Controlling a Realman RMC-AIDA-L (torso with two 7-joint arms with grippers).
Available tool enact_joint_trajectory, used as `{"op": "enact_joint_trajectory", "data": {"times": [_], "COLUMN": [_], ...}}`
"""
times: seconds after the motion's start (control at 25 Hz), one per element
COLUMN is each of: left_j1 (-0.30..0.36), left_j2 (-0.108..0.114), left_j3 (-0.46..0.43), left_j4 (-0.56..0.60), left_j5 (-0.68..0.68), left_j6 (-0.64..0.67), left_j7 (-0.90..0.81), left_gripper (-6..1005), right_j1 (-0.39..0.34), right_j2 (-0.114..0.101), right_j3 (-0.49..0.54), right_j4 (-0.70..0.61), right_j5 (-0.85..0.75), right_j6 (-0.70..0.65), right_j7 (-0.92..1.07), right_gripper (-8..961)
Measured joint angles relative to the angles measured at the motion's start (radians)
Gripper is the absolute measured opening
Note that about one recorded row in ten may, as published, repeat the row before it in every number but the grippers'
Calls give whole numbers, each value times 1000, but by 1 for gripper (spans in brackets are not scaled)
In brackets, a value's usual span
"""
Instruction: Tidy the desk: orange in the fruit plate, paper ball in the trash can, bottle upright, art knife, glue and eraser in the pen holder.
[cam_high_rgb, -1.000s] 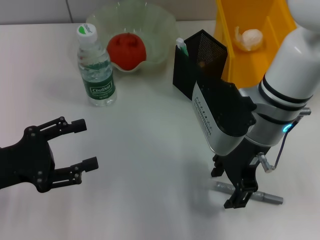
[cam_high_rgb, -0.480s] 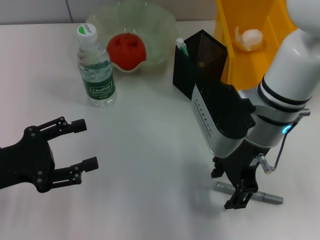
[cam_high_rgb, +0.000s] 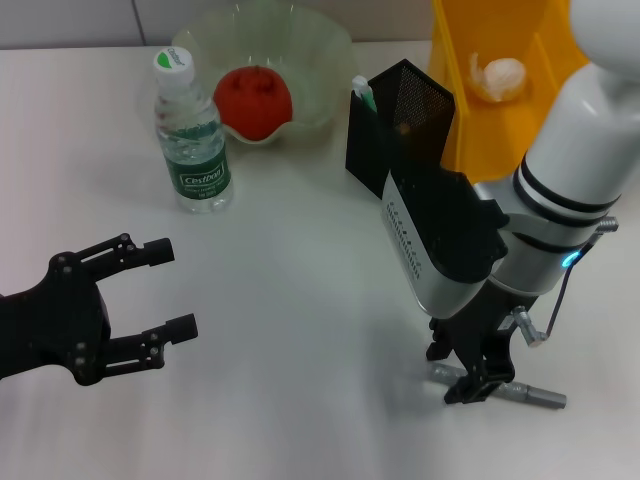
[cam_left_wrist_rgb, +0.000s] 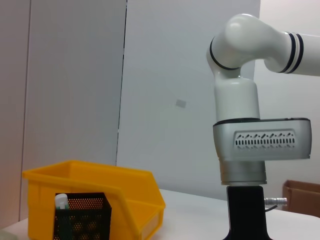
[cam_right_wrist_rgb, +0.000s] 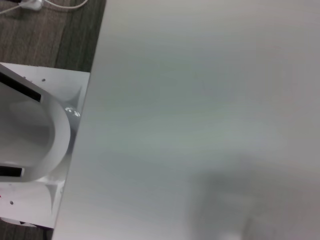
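Lying flat on the white desk (cam_high_rgb: 300, 300) at the near right, the grey art knife (cam_high_rgb: 535, 395) sits beneath the right gripper (cam_high_rgb: 468, 380), whose black fingers straddle its left end; how tightly they close cannot be told. Since a second ago the gripper has dropped slightly toward the knife. The left gripper (cam_high_rgb: 165, 290) hovers wide open at the near left, unchanged. Farther back, the orange (cam_high_rgb: 252, 100) rests in the fruit plate (cam_high_rgb: 320, 60), the bottle (cam_high_rgb: 192, 140) stands upright, the paper ball (cam_high_rgb: 497, 78) lies in the trash can (cam_high_rgb: 470, 130) behind the pen holder (cam_high_rgb: 400, 130). The head and left wrist views show the right arm's white elbow (cam_left_wrist_rgb: 240, 45); the right wrist view shows bare desktop, the knife hidden.
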Motion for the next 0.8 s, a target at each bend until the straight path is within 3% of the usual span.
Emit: {"op": "enact_joint_trajectory", "data": {"times": [0.56, 0.64, 0.8], "left_j1": [0, 0, 0], "left_j2": [4, 5, 6], "left_j3": [0, 0, 0], "left_j4": [0, 0, 0], "left_j5": [0, 0, 0], "left_j6": [1, 1, 1], "left_j7": [0, 0, 0], "left_gripper": [827, 827, 827], "right_j1": [-5, -5, -5], "right_j2": [0, 0, 0], "right_j3": [-33, -33, -33], "right_j4": [-8, -8, -9], "right_j5": [-3, -3, -3], "right_j6": [29, 29, 29], "right_j7": [15, 15, 15], "right_gripper": [271, 131, 132]}}
